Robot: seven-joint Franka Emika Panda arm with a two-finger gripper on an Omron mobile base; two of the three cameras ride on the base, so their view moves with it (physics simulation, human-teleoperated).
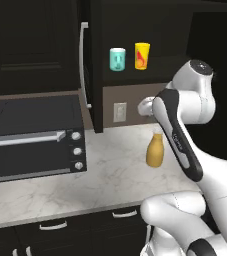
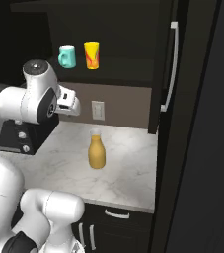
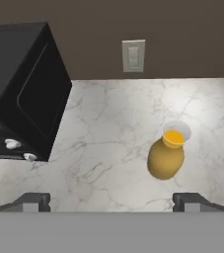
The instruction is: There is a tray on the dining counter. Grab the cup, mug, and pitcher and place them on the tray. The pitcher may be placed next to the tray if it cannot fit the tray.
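Note:
The amber pitcher [image 1: 155,150] [image 2: 96,152] stands upright on a marble counter, alone, right of the toaster oven. In the hand view the pitcher [image 3: 166,157] lies below and slightly right of my gripper [image 3: 113,202], whose jaws are wide open and hold nothing. On a dark shelf above the counter, the teal mug [image 1: 117,59] [image 2: 67,56] stands just left of the yellow cup [image 1: 142,55] [image 2: 92,55]. My hand hovers high over the counter, about level with the wall outlet. The tray and the dining counter are out of view.
A black toaster oven [image 1: 35,137] [image 3: 19,94] takes up the left of the marble counter [image 1: 100,175]. A wall outlet [image 1: 119,112] [image 3: 133,56] sits behind the pitcher. A tall dark cabinet with a long handle [image 2: 171,69] bounds the counter's right end.

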